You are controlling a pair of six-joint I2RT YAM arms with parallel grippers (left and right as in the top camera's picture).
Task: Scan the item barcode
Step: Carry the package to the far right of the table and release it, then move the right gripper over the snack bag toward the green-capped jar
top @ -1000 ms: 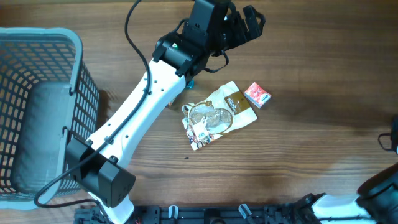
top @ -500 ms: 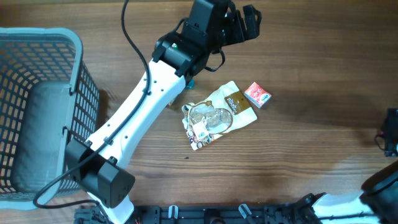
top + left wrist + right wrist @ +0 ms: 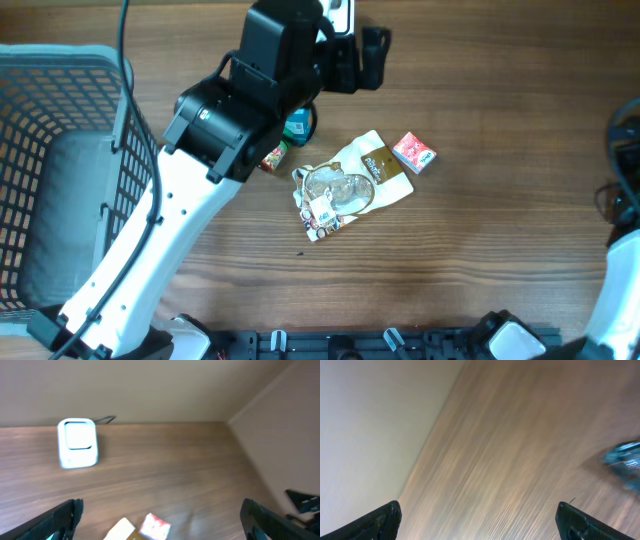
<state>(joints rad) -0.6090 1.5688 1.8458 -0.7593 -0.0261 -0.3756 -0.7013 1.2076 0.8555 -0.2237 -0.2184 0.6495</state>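
The left tool [image 3: 161,510] is released, its two dark fingers [image 3: 65,517] spread to the outer edges of the wrist view with bench, a white scanner, a red box and a pouch corner in view between them. It holds nothing and touches nothing. From overhead it hangs over the far part of the bench, apart from the goods.

The right tool [image 3: 479,512] is also spread wide and empty, with blurred wood grain filling the gap between its fingers. A smeared teal shape [image 3: 622,457] sits at the right edge of that view; I cannot tell what it is.

A clear-fronted snack pouch [image 3: 350,185] lies flat near the middle of the bench, with a brown label [image 3: 385,165] at its upper right corner and a small white tag [image 3: 320,210] near its lower left. Just beside the label corner lies a small red box [image 3: 413,153] printed in white and blue. The label seems to carry pale script, but no writing on either pack is large enough to read.

A white scanner [image 3: 77,442] stands at the far edge by the wall, well apart from both packs, a dark cable behind it. A teal object [image 3: 298,125] and a small red-and-green pack [image 3: 272,158] lie partly under the left arm. A grey basket [image 3: 125,70] stands at the left.
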